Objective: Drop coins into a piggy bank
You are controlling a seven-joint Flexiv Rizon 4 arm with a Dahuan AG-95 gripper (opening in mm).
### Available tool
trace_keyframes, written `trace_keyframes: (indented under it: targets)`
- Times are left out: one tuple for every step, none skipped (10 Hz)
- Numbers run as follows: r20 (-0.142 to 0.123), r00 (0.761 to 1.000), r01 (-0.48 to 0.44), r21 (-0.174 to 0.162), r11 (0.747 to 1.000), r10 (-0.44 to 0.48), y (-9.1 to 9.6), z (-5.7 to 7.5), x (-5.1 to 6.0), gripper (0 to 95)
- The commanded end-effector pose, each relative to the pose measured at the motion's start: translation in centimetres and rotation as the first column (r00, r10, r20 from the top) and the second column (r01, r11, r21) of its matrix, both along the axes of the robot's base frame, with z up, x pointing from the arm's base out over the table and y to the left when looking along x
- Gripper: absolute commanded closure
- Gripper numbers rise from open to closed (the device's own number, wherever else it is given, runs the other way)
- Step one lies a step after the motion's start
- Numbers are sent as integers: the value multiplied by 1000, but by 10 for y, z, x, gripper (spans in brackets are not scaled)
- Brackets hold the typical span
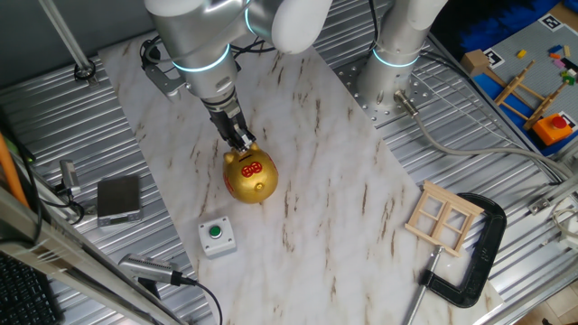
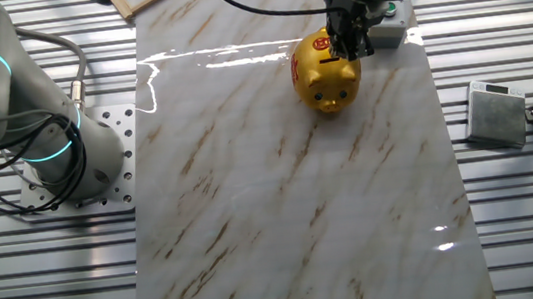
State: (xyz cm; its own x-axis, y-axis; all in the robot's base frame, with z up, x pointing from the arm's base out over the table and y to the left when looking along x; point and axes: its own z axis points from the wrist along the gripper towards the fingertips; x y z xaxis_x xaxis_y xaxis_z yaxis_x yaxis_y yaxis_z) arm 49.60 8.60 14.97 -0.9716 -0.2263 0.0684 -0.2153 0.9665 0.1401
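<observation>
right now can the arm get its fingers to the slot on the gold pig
Probably yes: the fingers hang right at the top of the piggy bank, with nothing between them. Whether a coin is held is too small to tell.

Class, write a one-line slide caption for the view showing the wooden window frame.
Pincer poised at the top of the gold piggy bank on the marble board.

Glossy gold piggy bank; marbled tabletop

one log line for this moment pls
phase: at slot | gripper: tips over top of pig | coin: cannot tell | pig: upright on slab | button box: apart
</observation>
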Motion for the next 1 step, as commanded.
trace_keyframes:
  targets:
    - [0,1000,0,0,1000,0,0,0,0,950]
